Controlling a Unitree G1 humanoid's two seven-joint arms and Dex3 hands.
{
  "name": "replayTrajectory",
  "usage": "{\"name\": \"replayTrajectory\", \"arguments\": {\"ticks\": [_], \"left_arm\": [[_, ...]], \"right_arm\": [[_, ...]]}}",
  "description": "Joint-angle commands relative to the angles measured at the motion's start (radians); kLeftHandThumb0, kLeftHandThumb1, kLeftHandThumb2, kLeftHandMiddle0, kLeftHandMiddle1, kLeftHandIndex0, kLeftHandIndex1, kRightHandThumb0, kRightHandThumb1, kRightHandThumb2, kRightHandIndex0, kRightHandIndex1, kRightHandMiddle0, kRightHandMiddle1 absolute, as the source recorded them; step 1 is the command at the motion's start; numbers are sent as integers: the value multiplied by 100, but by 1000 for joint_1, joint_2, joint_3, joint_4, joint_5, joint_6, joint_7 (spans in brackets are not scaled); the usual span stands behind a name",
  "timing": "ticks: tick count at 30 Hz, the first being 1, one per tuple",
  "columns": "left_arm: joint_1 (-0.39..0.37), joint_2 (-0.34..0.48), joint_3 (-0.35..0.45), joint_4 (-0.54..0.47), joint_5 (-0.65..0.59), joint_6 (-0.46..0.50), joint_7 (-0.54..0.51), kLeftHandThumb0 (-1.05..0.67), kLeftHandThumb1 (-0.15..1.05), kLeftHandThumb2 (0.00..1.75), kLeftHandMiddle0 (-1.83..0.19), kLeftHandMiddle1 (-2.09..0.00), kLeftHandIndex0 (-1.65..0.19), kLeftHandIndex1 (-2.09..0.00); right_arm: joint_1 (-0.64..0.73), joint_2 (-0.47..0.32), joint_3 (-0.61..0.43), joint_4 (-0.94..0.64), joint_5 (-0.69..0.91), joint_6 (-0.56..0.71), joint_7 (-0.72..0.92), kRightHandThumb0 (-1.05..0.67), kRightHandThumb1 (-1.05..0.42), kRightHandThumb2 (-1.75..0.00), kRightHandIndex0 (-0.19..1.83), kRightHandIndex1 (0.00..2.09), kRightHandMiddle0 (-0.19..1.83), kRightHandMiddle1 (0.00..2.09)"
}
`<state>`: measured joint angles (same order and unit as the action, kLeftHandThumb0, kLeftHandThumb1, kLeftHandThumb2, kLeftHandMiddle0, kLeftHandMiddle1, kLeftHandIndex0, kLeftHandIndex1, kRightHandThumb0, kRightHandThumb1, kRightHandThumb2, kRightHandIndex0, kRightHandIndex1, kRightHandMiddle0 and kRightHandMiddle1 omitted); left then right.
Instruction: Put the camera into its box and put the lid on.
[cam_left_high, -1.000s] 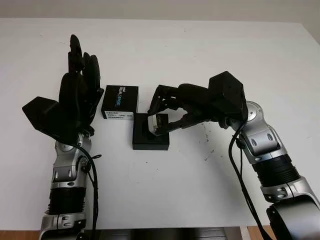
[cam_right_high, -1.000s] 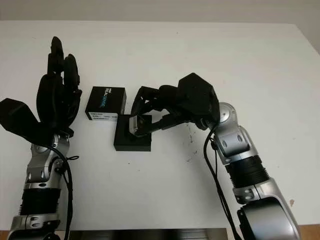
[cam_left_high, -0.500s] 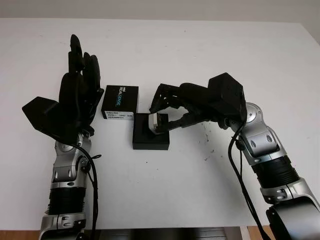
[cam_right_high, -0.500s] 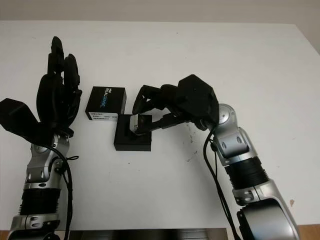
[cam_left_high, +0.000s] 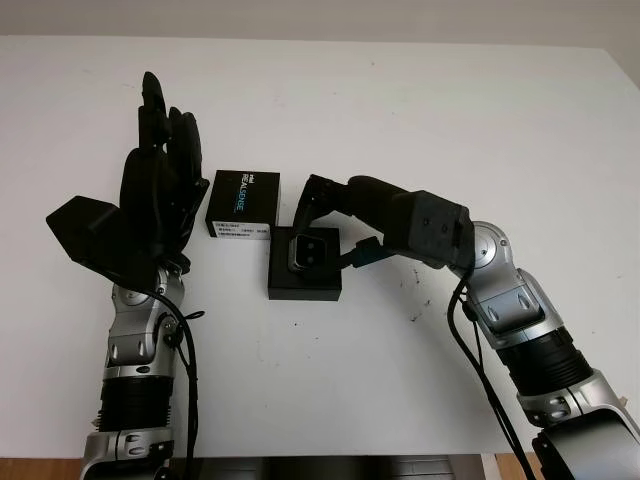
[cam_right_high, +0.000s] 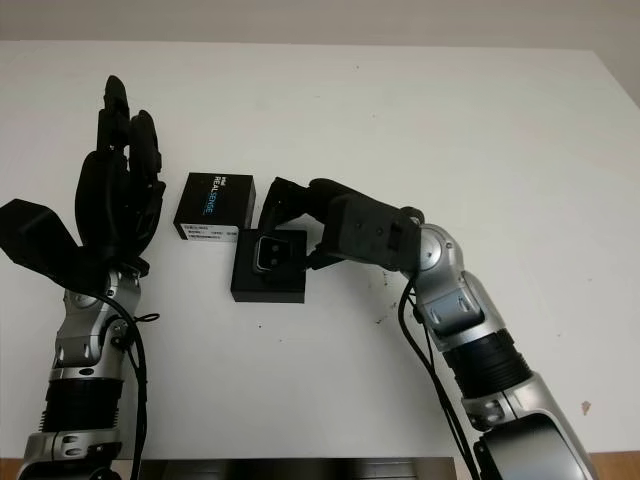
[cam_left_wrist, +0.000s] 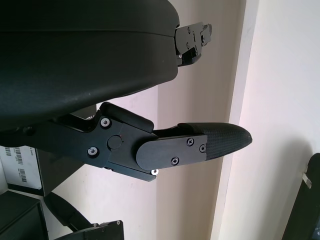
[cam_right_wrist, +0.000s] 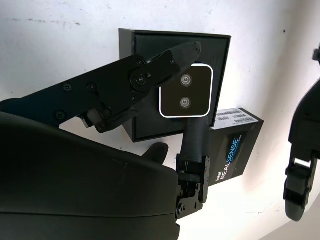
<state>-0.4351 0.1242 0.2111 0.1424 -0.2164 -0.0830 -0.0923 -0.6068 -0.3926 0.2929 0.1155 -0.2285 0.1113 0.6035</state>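
The small square camera (cam_right_wrist: 184, 98) is seated in the black box (cam_left_high: 303, 267), the right robot hand (cam_left_high: 330, 225) around it. The lid (cam_left_high: 240, 205) lies just behind; the empty left robot hand (cam_left_high: 160, 190) is raised beside. A dragging fingertip could unseat the camera.

A wide, flat white table (cam_left_high: 480, 120) spans the scene. Small dark scuff marks (cam_left_high: 414, 300) speckle its surface near the middle. Beyond its far edge runs a plain pale wall (cam_left_high: 320, 18).
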Motion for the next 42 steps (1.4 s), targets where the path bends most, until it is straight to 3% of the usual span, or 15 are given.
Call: {"name": "replayTrajectory", "arguments": {"ticks": [1,5,11,18,33,42], "left_arm": [[17,-4,-4,-24,6,-5,5,-71,105,53,19,0,19,0],[19,-5,-5,-28,1,-5,5,-71,105,53,19,0,19,0],[21,-9,-4,-33,-2,-5,5,-71,105,52,19,0,19,0],[21,-11,-9,-39,7,0,14,-71,105,52,19,0,19,0],[15,-19,-15,-35,8,-1,30,-72,105,49,19,0,19,0],[17,-18,-18,-38,13,-1,35,-71,105,50,19,0,19,0]], "right_arm": [[33,-31,18,6,-22,-14,15,-41,-91,-5,6,90,39,174],[40,-35,18,-20,-28,16,45,-43,-91,-5,5,82,32,161],[58,-53,20,-71,-35,32,74,-53,-88,-5,-2,54,3,109],[73,-71,9,-101,-35,12,76,-52,-90,-6,-4,23,4,62],[37,-59,-98,-66,57,-99,16,-54,-88,-5,-5,13,0,55],[42,-29,-167,-49,93,-219,-107,-66,-97,-8,12,18,6,59]]}}
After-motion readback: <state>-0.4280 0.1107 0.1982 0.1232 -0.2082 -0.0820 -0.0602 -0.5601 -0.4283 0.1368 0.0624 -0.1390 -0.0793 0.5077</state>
